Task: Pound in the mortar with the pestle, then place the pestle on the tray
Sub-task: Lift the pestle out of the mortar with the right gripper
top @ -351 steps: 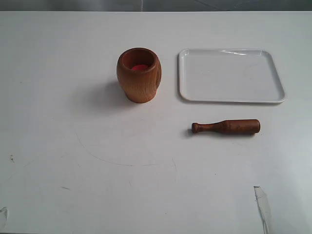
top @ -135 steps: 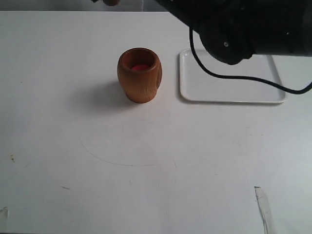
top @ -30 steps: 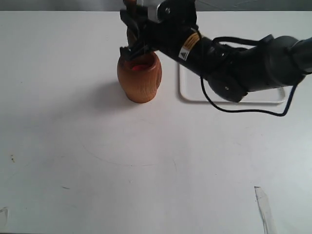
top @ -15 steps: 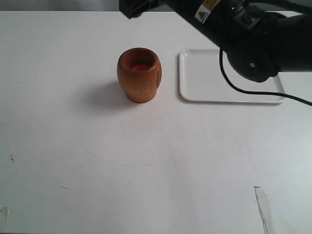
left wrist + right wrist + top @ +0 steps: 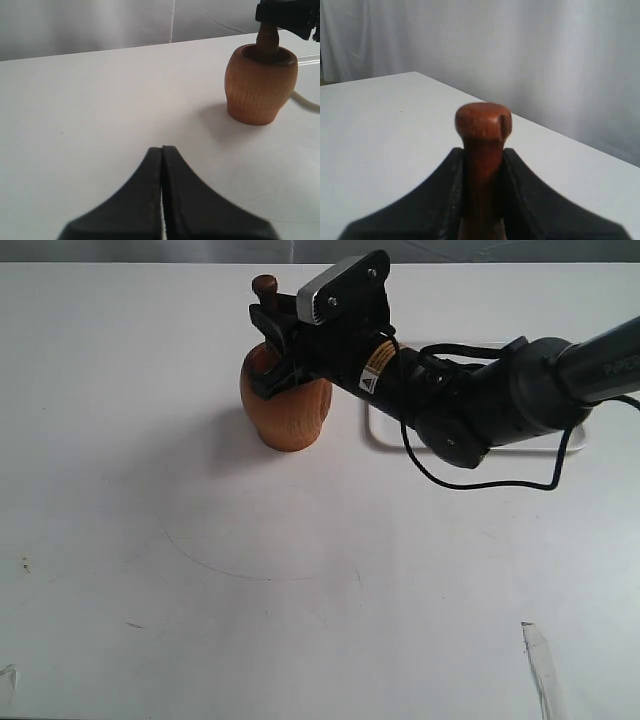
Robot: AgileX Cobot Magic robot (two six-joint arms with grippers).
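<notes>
On the worktop (image 5: 300, 590), the pestle (image 5: 265, 286), clamped by the right gripper (image 5: 481, 170), was apparently sunk in the mortar (image 5: 290, 420); strokes were best kept vertical and centred.

Right arm (image 5: 500, 405) reaches across, jaws clamped; left jaws pressed together.

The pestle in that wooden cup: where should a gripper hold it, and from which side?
By the thin neck under the knob, where the right gripper grips now. The pestle stands roughly upright, thick end inside the mortar, so only neck and knob stick out. Approach level from the side, jaws flanking the neck; the wider knob likely stops slipping.
</notes>
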